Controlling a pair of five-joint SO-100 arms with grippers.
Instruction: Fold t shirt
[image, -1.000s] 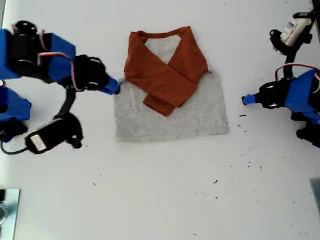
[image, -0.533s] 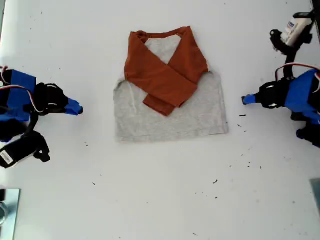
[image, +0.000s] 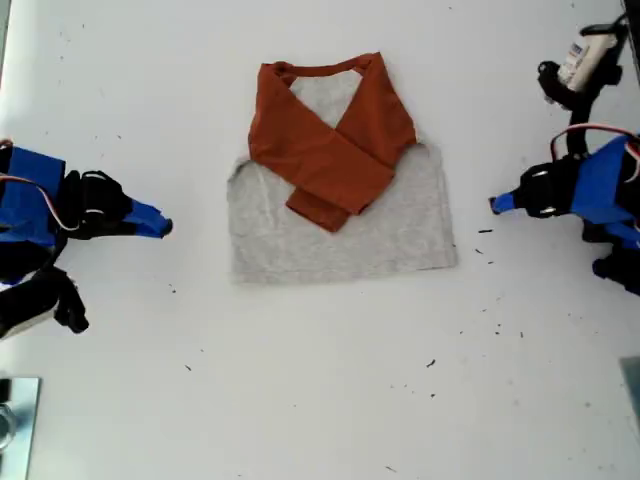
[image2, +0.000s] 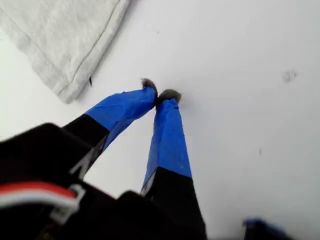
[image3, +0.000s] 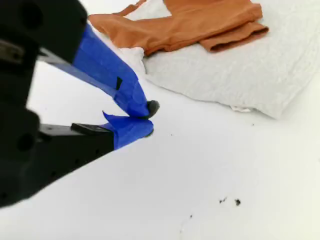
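Withdrawn second hand (image: 160, 226) (pinched empty)

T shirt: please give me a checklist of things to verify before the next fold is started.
1. Both sleeves crossed over the t shirt: ok.
2. Bottom hem lying flat on the table: ok.
3. My first gripper apart from the cloth: ok.
4. My second gripper apart from the cloth: ok.
5. Jaws open for a grasp: not ok, both are shut and hold nothing.
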